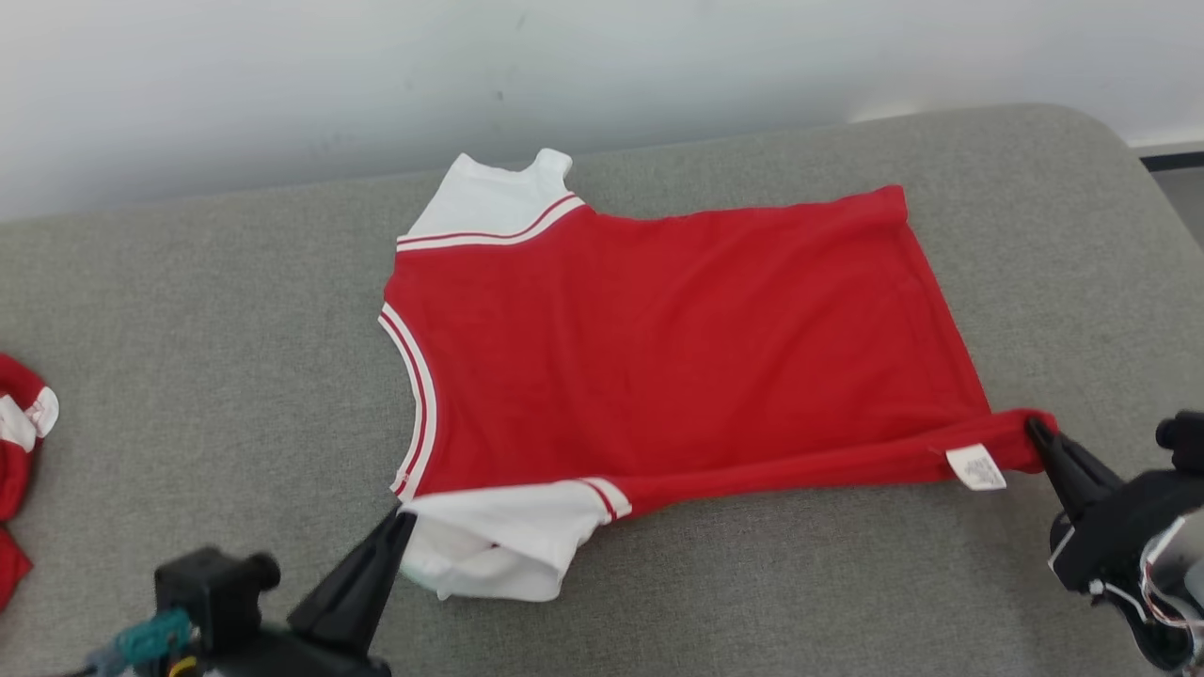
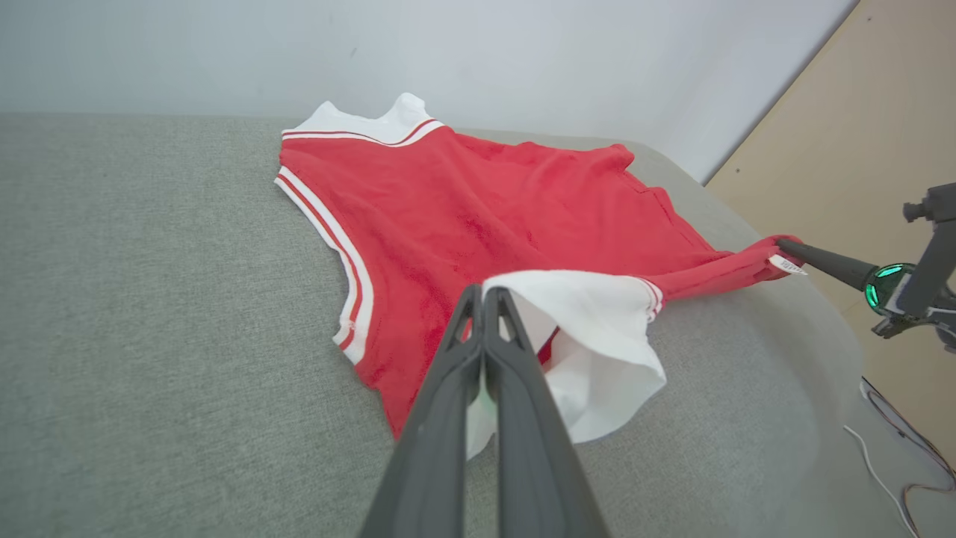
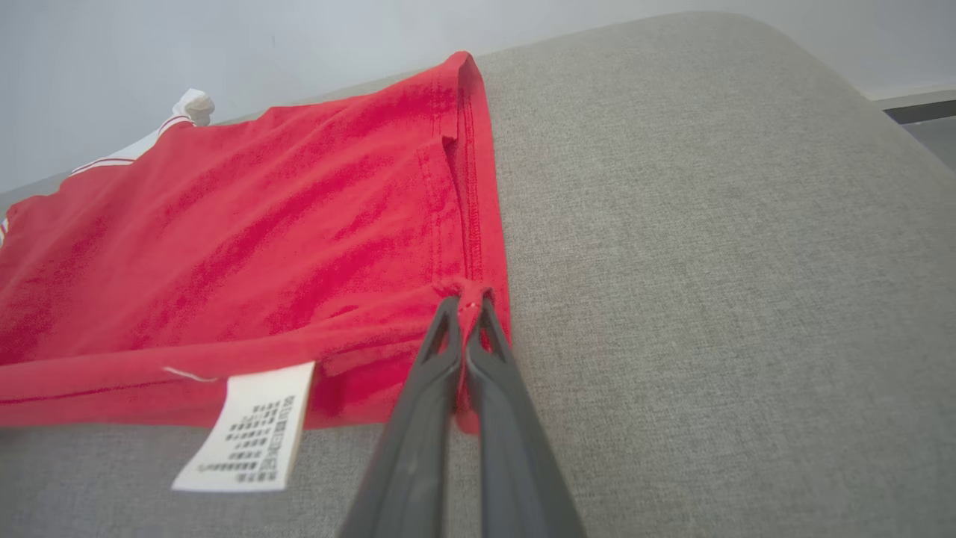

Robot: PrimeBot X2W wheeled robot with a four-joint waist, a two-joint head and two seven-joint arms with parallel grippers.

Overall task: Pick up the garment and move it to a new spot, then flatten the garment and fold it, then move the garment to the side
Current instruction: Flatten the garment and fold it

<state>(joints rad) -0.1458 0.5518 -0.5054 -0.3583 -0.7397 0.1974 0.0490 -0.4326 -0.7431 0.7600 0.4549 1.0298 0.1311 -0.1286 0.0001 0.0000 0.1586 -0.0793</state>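
One red garment [image 1: 658, 348], two grippers.
Left gripper [image 1: 404, 515] pinches its white sleeve [image 1: 508, 531]; right gripper [image 1: 1035, 426], apparently, its hem corner [image 1: 1011, 449].

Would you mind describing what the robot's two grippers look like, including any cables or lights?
Each has two long, dark grey, tapering fingers with a triangular cut-out near the tip. The left gripper has a black body with a knob and a teal part. The right gripper has a black housing, thin white wires and a glowing green ring.
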